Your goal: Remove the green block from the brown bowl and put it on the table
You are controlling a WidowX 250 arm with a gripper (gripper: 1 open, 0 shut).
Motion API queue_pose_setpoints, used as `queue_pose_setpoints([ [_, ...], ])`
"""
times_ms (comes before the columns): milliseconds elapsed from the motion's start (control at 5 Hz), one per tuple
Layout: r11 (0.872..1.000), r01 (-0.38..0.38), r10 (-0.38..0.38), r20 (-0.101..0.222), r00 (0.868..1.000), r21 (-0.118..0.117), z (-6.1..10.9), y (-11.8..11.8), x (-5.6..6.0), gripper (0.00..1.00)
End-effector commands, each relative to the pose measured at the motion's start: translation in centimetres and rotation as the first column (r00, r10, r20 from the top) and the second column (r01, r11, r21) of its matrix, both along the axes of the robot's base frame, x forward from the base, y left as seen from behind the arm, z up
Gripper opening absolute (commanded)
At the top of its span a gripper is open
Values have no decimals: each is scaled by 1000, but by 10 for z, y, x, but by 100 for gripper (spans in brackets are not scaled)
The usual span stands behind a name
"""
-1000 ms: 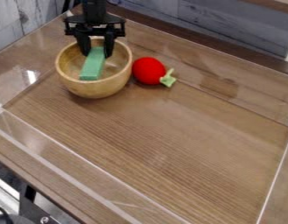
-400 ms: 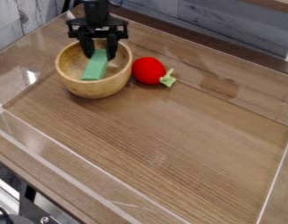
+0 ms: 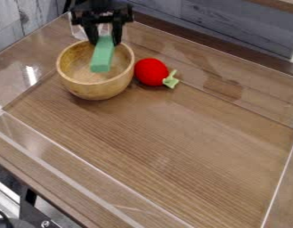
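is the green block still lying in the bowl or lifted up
Lifted: the green block hangs upright in the gripper, its lower end over the brown bowl.

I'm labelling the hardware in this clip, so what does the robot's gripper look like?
The gripper is black all over, a dark block at the wrist with two slim black fingers splaying downward from it. The arm above runs out of the top of the picture, so little of it shows. No markings, coloured pads or cables can be made out at this size.
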State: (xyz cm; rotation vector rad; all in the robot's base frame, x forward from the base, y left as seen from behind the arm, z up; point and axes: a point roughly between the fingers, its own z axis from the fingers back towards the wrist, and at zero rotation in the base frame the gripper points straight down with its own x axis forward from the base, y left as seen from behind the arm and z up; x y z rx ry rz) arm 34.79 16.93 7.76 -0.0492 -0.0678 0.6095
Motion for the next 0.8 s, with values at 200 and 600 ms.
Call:
queue_pose_setpoints([
  [200, 999, -24, 22, 82, 996, 25, 36, -36, 8, 0],
  [600, 999, -27, 25, 85, 996, 24, 37, -87, 4, 0],
])
